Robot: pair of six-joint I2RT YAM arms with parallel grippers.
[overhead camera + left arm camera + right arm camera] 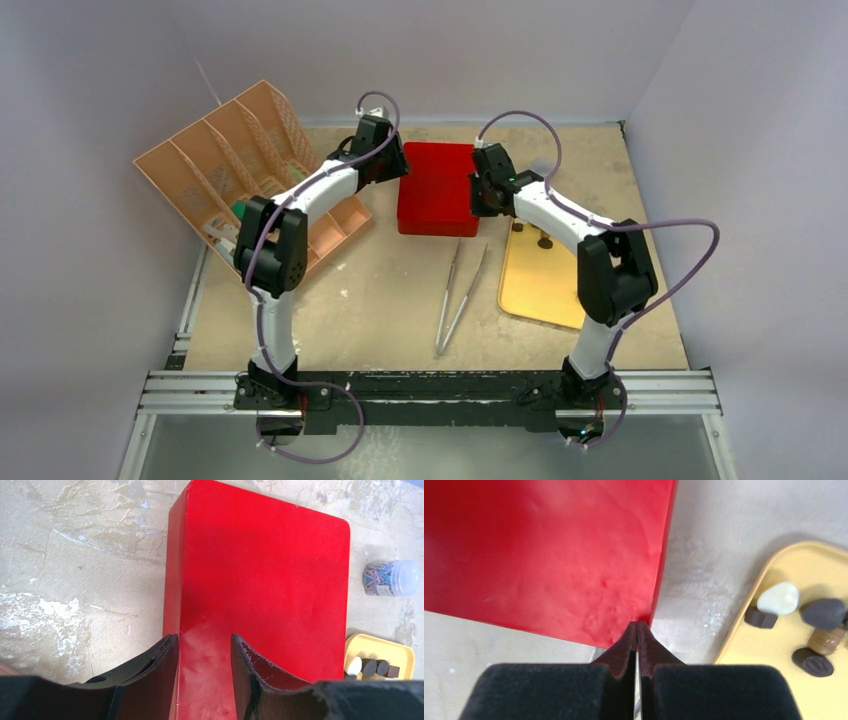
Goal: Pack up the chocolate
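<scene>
A closed red box (438, 188) lies at the table's back centre; it also fills the left wrist view (260, 580) and the right wrist view (544, 555). Chocolate pieces, dark brown (822, 613) and one white (778, 598), lie on a yellow tray (540, 280); several also show in the left wrist view (372, 667). My left gripper (204, 639) is open over the box's left end. My right gripper (637, 625) is shut and empty, its tips at the box's near right corner.
A peach slotted rack (235, 165) stands tilted at the back left. Metal tweezers (458, 295) lie in front of the box. A clear jar of coloured paper clips (391, 577) stands beyond the tray (382, 650).
</scene>
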